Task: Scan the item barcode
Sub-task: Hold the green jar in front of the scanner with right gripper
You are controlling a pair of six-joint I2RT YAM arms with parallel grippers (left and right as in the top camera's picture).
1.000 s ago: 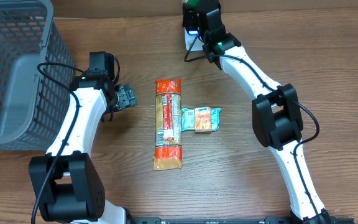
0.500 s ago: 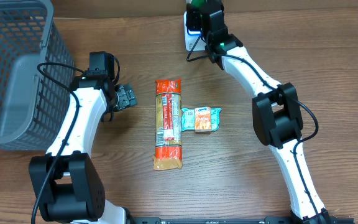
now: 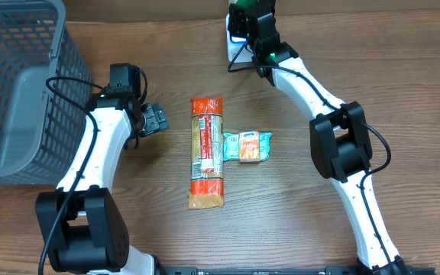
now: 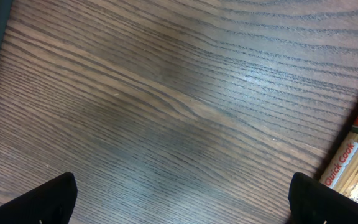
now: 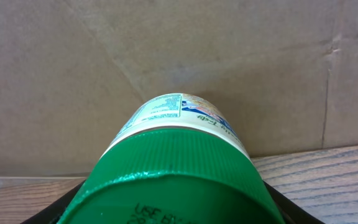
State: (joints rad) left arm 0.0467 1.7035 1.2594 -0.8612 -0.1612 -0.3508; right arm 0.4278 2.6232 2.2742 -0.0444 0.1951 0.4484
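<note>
Jar of white plastic (image 5: 178,146), green-lidded, sits gripped in right fingers (image 5: 289,208); left fingers (image 4: 48,200) gape wide beside long orange pasta packet (image 3: 207,153).

Even, fairly bright light falls from above on the bench (image 3: 281,229) in the overhead view, leaving only short, soft shadows beside the arms and no glare. The left wrist view is dimmer, with a pale sheen across the wood grain at upper middle and featureless black in the lower corners. The right wrist view is flatly lit; the jar (image 5: 179,180) looms close, its near rim slightly soft
</note>
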